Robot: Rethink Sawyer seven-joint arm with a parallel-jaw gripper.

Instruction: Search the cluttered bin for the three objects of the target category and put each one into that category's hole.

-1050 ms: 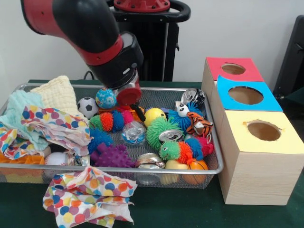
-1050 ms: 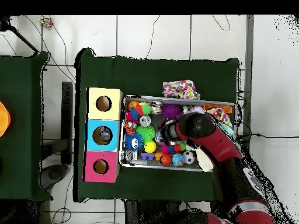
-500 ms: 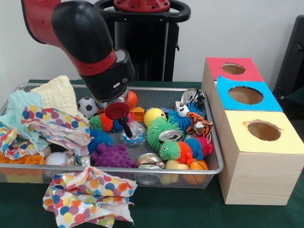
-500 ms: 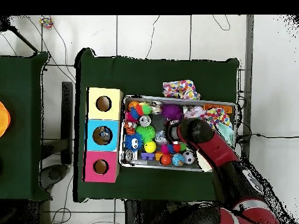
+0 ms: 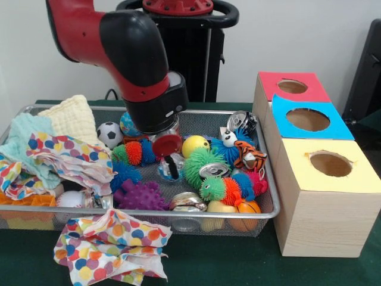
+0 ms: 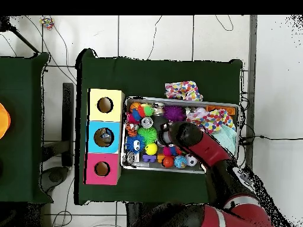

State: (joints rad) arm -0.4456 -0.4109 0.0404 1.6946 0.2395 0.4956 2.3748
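While the jaws (image 5: 172,165) sit low at the middle of the wire bin (image 5: 271,196), a crumpled clear wrapper (image 5: 167,168) lies right under them, touching or nearly so; can't tell if they're spread or clenched. Just right of them: green spiky ball (image 5: 199,162) with a silver can (image 5: 213,170) on it, yellow ball (image 5: 193,145) behind. Left of them: striped spiky caterpillar (image 5: 136,152), purple knobby toy (image 5: 141,195) lower. Soccer ball (image 5: 109,134) and cloths (image 5: 65,158) fill the left of the frame. Three boxes at right: red (image 5: 292,87), blue (image 5: 308,120), yellow (image 5: 330,164) tops, each with a hole. Polka-dot cloth (image 5: 110,245) on the green worktop (image 5: 238,262), lower left.
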